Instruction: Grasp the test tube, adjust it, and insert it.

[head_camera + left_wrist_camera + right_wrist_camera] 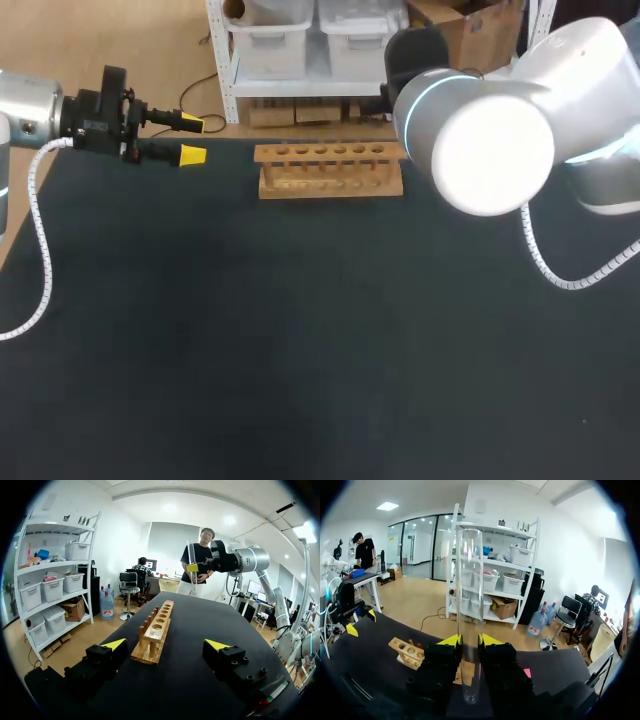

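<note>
Progress, as I judge it, is past the grasp: the right gripper (470,640) has its two fingers pressed on the test tube (469,605) from either side, a narrow hold. The tube is in the air, clear of the table (300,350) and not in the wooden rack (330,170). Adjustment seems largely made too. In the left wrist view the tube stands upright, long axis running twelve to six on a clock face, held beyond the rack's far end. Its rounded closed end appears to point down and the open mouth up, which suits insertion. What is left is lowering it into a hole; all the holes that show look empty. In the head view the rack sits at twelve o'clock on the table and the right gripper is hidden behind its own arm. The left gripper (190,140) hangs at ten o'clock, fingers wide apart and holding nothing.
</note>
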Tool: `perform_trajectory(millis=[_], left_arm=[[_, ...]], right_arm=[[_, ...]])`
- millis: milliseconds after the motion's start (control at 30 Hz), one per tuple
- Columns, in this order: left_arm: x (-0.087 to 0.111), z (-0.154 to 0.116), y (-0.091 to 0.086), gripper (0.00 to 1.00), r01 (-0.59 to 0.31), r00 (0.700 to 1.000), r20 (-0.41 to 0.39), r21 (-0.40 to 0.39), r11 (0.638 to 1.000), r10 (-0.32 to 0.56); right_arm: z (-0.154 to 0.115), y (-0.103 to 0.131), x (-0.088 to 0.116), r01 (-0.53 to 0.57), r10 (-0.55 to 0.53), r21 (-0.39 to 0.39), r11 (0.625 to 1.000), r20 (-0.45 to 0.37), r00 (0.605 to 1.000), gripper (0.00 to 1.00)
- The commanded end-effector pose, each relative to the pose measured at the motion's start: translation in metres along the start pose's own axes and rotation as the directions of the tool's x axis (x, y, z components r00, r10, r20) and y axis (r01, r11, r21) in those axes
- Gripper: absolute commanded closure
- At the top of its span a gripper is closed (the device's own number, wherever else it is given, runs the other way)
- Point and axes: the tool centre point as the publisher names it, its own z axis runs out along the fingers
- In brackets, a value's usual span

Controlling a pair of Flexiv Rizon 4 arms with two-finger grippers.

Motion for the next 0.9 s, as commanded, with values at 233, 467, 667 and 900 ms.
perform_trajectory(millis=[233,467,667,900], left_arm=[[0.001,0.0,0.0,0.0,-0.002,1.0,0.001,0.0,1.0,0.002],[0.001,0.0,0.0,0.0,-0.002,1.0,0.001,0.0,1.0,0.002],[0.001,0.0,0.0,0.0,-0.002,1.0,0.001,0.0,1.0,0.002],[0.001,0.0,0.0,0.0,-0.002,1.0,0.001,0.0,1.0,0.002]], right_arm=[[0.005,0.004,0.003,-0.001,-0.001,0.028,1.0,0.076,0.997,1.0],[0.013,0.012,-0.009,-0.02,0.018,0.015,1.0,0.136,0.991,1.0],[0.025,0.018,-0.013,-0.026,0.026,-0.004,1.0,0.187,0.982,1.0],[0.04,0.022,-0.019,-0.058,0.061,-0.019,0.998,0.266,0.962,1.0]])
